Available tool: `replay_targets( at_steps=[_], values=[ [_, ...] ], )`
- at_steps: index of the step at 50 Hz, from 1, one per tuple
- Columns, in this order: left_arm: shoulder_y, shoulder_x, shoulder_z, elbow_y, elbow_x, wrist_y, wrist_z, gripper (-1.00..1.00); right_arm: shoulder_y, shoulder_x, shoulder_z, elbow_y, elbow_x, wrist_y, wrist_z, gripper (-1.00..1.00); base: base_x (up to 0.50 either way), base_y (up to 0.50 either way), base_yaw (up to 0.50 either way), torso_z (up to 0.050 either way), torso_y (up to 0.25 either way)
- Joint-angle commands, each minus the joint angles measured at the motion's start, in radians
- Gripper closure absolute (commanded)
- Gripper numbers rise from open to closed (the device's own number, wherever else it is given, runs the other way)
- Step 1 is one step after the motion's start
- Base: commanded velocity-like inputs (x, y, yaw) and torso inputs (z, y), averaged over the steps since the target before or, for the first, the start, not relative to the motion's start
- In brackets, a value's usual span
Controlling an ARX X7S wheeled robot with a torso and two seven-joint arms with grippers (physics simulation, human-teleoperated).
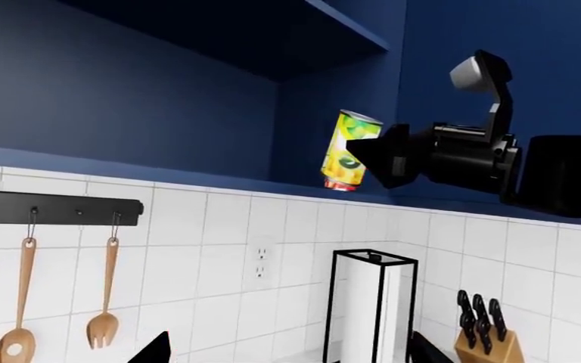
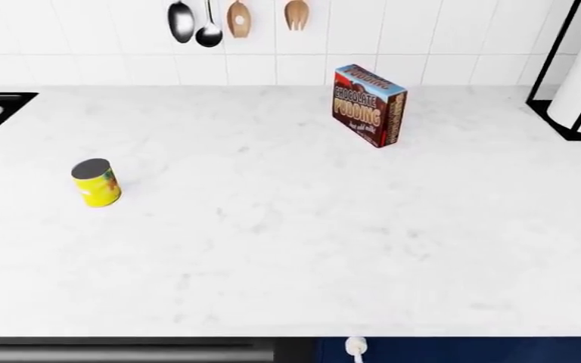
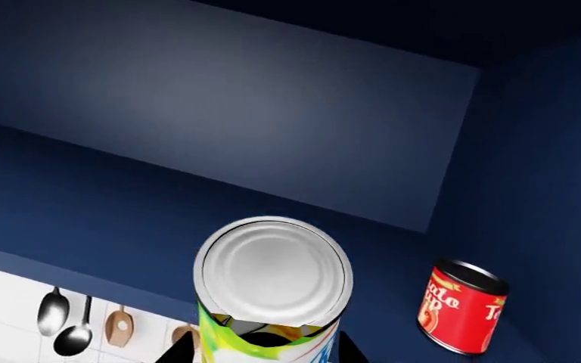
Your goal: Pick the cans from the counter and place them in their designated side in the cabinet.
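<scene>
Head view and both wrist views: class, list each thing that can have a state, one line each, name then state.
Tall can: tilted, held in the right hand at the cabinet opening.
Short can: upright on the counter.
Red can: inside the cabinet.
Pudding box: upright on the counter.
Left hand: state unclear.

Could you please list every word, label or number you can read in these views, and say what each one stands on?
"CHOCOLATE PUDDING": on the front of the brown box standing on the counter; the smaller line beneath is too small to read.
Partial white letters, roughly "To" and "T": on the red can in the cabinet; not fully readable.
Tall can in the right gripper: print only, no legible words.
Short can: label unreadable.
</scene>
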State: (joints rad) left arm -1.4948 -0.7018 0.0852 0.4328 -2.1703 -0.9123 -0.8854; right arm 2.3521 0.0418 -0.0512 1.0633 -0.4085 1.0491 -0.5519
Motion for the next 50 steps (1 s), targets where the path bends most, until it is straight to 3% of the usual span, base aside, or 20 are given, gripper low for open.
replay_targets(
  at_steps=[1,32,50],
  values=[
    [-0.004,-0.003,0.004,0.002,-0.003,0.005,-0.002,-1.00,0.004,0.000,-0.005,-0.003,-0.003,-0.006,-0.006,1.00,0.00,-0.16,0.00,0.000,0.000],
    [0.010,-0.005,0.008,0.004,0.009,0.011,0.013,-1.00,0.004,0.000,-0.005,-0.003,-0.003,-0.006,-0.006,1.00,0.00,-0.05,0.00,0.000,0.000],
    [0.008,-0.014,0.006,0.007,0.006,0.017,0.017,-1.00,0.004,0.000,-0.005,-0.003,-0.003,-0.006,-0.006,1.00,0.18,-0.21,0.00,0.000,0.001]
  ],
)
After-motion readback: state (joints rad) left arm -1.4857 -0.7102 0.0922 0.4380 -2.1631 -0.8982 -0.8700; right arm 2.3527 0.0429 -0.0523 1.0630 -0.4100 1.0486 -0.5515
